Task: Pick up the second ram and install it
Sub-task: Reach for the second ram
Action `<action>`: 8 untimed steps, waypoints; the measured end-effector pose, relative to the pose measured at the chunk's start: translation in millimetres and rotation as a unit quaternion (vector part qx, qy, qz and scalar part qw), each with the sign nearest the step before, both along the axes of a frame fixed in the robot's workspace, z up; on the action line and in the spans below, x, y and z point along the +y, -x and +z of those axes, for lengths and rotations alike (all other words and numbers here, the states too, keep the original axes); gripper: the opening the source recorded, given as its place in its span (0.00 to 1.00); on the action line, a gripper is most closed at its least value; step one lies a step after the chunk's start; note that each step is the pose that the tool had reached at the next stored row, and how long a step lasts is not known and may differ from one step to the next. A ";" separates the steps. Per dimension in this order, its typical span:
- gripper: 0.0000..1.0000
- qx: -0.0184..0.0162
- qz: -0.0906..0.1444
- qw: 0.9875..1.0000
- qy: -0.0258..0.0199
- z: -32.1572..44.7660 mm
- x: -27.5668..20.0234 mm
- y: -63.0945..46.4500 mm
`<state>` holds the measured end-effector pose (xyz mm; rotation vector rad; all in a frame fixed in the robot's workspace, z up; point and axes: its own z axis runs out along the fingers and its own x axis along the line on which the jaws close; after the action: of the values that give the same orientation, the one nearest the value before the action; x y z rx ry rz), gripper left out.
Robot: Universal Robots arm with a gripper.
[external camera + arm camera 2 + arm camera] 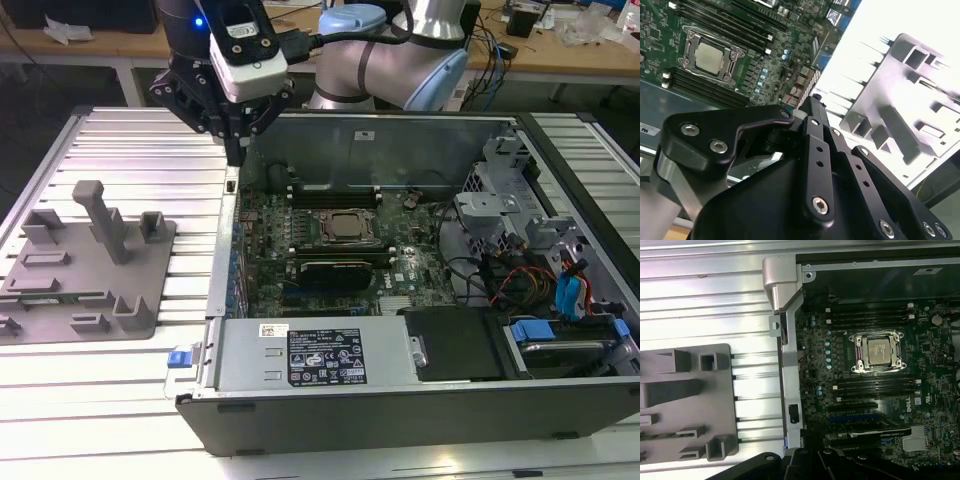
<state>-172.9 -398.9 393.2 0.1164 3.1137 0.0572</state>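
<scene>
gripper [237,150] hangs over the wall of the open case [400,420], at the 10 o'clock corner of the board [330,275] in the exterior view. jaws look pressed together with nothing between them.

grey fixture [90,290] lies on the table [130,150] at 9 o'clock of the case, well apart from the gripper. in the first wrist view a thin dark-green strip sits in a fixture slot. probably the ram [657,435], but too small to be sure.

cpu [345,228] sits mid-board, with long slots [335,193] at its 12 and 6 o'clock.
</scene>
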 end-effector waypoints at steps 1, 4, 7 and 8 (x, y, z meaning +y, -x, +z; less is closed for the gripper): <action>0.08 0.000 0.000 1.000 0.000 0.0 0.0 1.3; 0.08 0.000 0.000 1.000 0.000 0.0 0.0 5.8; 0.08 0.000 0.000 1.000 0.000 -0.1 0.0 12.8; 0.08 0.000 0.000 1.000 0.000 -0.1 0.0 14.9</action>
<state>-187.8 -398.9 393.2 0.1163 3.1136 0.0573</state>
